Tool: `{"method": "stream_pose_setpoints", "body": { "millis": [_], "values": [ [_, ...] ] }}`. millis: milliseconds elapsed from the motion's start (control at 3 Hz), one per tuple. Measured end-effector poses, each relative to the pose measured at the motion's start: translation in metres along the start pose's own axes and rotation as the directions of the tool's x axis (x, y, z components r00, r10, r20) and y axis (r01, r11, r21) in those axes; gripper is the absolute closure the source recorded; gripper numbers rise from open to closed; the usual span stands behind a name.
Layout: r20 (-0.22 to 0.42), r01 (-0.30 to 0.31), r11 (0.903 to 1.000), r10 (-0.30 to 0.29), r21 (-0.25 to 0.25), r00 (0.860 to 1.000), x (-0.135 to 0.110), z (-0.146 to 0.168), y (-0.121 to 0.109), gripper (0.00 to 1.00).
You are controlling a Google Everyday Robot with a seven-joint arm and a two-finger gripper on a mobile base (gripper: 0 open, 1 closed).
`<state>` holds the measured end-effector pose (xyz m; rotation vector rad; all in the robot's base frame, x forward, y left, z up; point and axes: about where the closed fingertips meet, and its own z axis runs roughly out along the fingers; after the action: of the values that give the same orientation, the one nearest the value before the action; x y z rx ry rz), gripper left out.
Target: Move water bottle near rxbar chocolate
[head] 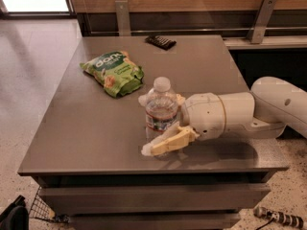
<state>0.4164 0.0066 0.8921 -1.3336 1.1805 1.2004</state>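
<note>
The water bottle (161, 105), clear with a white cap and a red and white label band, stands upright near the front middle of the grey table (201, 66). My gripper (145, 124) reaches in from the right and straddles the bottle. One cream finger (169, 142) is in front of it and the other shows behind it. The jaws are open and look slightly wider than the bottle. The rxbar chocolate (160, 42), a small flat dark bar, lies at the table's far edge, well beyond the bottle.
A green crinkly snack bag (112, 72) lies on the table to the left of and behind the bottle. Two metal posts and a wooden wall stand behind the table. Drawers sit under the tabletop. The white arm (268, 109) crosses the table's right edge.
</note>
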Motion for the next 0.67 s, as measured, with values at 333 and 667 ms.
{"method": "stream_pose_setpoints", "body": {
  "millis": [333,667],
  "values": [
    [0.000,-0.002,1.0000,0.002,-0.003,1.000,-0.0009,0.0021,0.0004,0.57],
    [-0.001,0.000,1.0000,0.000,-0.006,1.000,-0.0018,0.0038,0.0010,0.80]
  ]
}}
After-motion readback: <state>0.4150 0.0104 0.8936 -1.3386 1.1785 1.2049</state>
